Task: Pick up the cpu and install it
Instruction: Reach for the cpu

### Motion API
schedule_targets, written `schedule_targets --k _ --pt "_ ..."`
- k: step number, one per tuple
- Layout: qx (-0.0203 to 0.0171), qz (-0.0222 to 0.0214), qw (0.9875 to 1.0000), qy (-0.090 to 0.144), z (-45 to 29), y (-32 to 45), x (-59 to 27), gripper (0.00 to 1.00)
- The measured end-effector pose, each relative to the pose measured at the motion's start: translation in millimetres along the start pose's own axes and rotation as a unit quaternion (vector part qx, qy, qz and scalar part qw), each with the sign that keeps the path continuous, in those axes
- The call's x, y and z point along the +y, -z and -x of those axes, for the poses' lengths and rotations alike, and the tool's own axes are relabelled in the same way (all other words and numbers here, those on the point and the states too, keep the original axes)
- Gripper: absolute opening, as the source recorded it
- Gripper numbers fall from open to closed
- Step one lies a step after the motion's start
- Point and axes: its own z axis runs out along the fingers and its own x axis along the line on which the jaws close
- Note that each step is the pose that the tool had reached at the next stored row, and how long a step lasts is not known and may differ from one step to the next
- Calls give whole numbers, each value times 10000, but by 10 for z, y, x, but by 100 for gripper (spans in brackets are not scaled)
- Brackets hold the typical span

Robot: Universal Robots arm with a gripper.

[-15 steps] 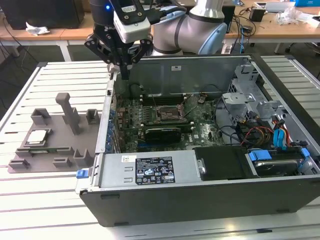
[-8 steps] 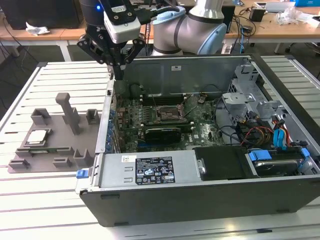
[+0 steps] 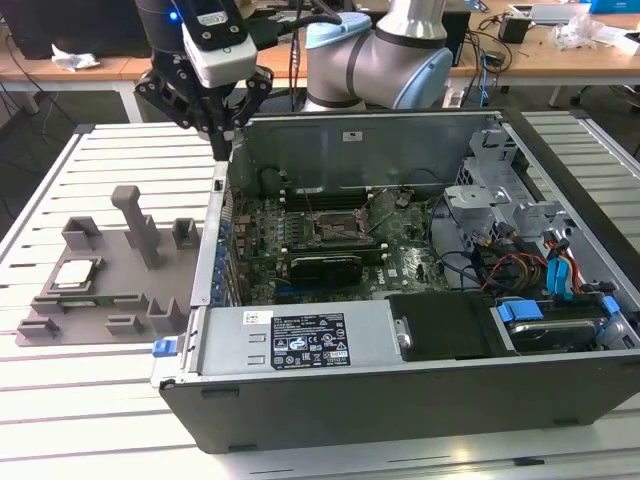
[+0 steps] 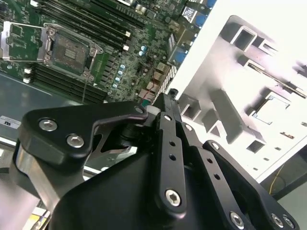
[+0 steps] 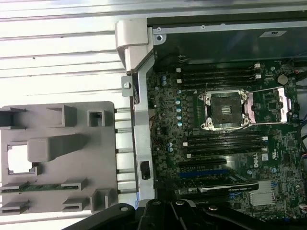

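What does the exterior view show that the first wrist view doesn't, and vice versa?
Exterior view: the arm, the power supply, the cables. First wrist view: a green strip in a fixture slot. Both: the cpu lying in the fixture, the empty socket, the gripper, jaws shut, at the case corner.

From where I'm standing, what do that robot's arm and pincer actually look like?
The arm is made of rounded silver-grey metal segments with pale blue caps at the joints. A white-grey block sits at the wrist beside a small blue light, with black cables running to it. The pincer is matte black: flat linked bars pinned with silver screws, tapering to narrow tips.
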Motion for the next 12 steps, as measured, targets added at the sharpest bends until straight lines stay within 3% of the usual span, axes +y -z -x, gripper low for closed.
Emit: schedule_targets --k 6,12 --pt "0 0 10000 0 -101 3 -7 11" --pt "0 0 10000 0 -142 4 -11 11"
